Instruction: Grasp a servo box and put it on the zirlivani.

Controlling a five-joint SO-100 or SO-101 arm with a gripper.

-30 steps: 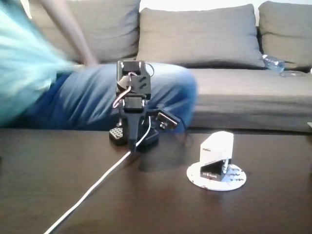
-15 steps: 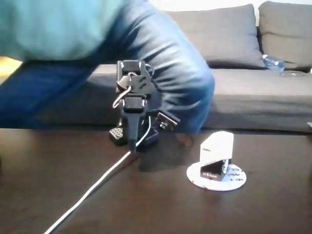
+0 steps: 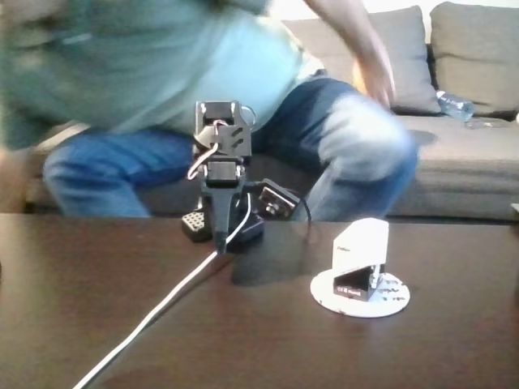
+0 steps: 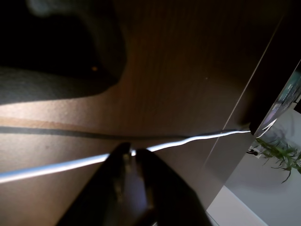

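In the fixed view the servo box (image 3: 362, 247), white on top with a black lower band, stands on the zirlivani (image 3: 397, 297), a flat round white disc at the table's right. The black arm is folded up at the table's back, left of the box and well apart from it. Its gripper (image 3: 219, 237) points down at the tabletop. In the wrist view the two dark fingers (image 4: 117, 165) nearly meet just above the table, and the gripper (image 4: 132, 151) is shut with nothing in it.
A white cable (image 3: 154, 312) runs from the arm's base toward the table's front left and crosses the wrist view as a white cable (image 4: 188, 140). A person in jeans (image 3: 357, 154) moves, blurred, on the grey sofa (image 3: 470, 162) behind the arm. The table is dark wood.
The person behind the arm has shifted from the left toward the right, a leg now behind the box. Arm, gripper, box and disc have not moved.
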